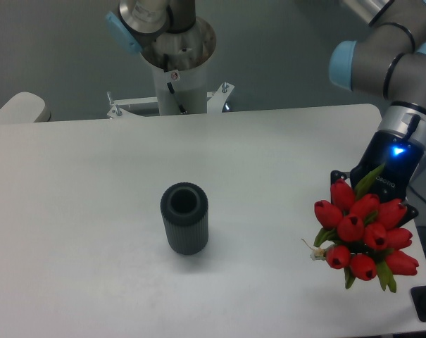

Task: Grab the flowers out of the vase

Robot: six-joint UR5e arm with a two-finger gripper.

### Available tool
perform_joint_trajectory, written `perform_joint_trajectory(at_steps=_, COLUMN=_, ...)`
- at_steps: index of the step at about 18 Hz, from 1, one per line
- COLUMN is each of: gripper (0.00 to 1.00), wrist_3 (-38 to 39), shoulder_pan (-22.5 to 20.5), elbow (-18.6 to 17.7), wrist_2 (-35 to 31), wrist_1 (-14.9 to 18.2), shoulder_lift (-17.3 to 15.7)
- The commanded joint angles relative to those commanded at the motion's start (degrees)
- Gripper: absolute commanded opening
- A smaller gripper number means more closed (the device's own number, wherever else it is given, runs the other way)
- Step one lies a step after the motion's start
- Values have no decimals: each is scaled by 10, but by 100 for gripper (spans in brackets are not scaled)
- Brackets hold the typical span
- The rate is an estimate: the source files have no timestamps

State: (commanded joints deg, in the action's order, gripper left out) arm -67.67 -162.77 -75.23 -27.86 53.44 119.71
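White table (93, 211), grey wall (51, 49) behind, possibly a chair (19, 109) at left

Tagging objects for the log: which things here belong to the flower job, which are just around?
Job: flowers, out of the vase, at the gripper; vase, upright, its mouth vacant.
Around: white table; arm's base pedestal behind it.
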Motion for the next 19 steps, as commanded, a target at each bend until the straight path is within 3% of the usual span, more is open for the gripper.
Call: perform_joint_trajectory(at_steps=19, gripper=35, wrist_3=-20, shoulder_pan=-4, elbow=-10, wrist_2=0, wrist_1=1, shoulder_lift=-1)
